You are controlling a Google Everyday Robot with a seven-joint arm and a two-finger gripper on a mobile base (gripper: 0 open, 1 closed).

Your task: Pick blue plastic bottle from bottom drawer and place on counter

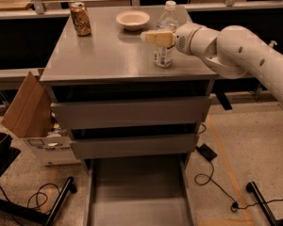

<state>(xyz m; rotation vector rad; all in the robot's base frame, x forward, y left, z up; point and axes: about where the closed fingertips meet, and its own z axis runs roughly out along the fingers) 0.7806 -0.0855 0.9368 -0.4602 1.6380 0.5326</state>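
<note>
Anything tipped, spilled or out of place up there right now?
Nothing has spilled. The blue plastic bottle stands upright on the counter near its right edge, with the gripper at its side. The brown can at the back left looks dented but is upright. The bottom drawer is pulled out.

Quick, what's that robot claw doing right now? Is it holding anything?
Gripper: level with the blue plastic bottle, which stands upright on the counter; whether it is clamped on the bottle cannot be told.
</note>
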